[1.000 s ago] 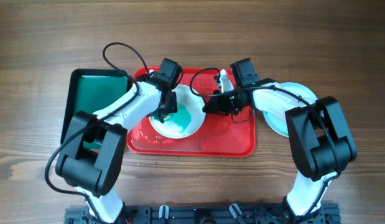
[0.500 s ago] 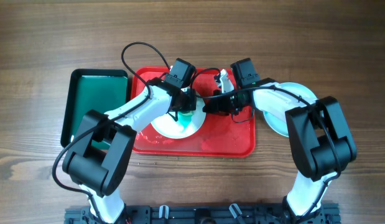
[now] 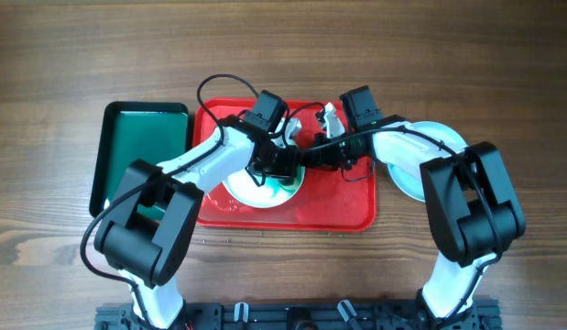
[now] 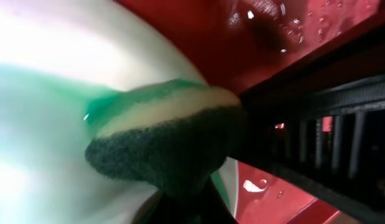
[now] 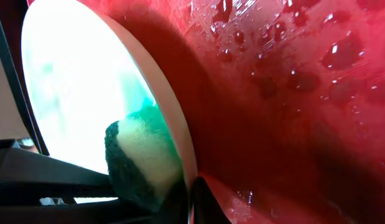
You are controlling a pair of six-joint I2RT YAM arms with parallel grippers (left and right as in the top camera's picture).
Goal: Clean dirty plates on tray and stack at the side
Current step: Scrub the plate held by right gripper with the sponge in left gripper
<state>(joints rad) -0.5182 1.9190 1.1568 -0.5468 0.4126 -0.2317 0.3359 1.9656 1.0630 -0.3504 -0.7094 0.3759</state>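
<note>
A white plate [image 3: 256, 190] with a green smear lies on the red tray [image 3: 329, 203]. My left gripper [image 3: 279, 165] is shut on a green and yellow sponge [image 4: 167, 146] and presses it on the plate's right part [image 4: 49, 93], by its rim. My right gripper [image 3: 308, 158] is shut on the plate's right rim [image 5: 180, 134] and holds it tilted; the sponge [image 5: 142, 163] shows just beyond its fingers [image 5: 193, 200]. Pale aqua plates [image 3: 441, 134] lie right of the tray, partly hidden under my right arm.
A dark green tray [image 3: 141, 137] lies left of the red tray. The red tray's floor [image 5: 292, 93] is wet with droplets. The wooden table [image 3: 503, 73] extends all around.
My left gripper has moved the sponge rightward across the plate, from its left part to its right rim. The green smear looks smaller. The right gripper has stayed put.
</note>
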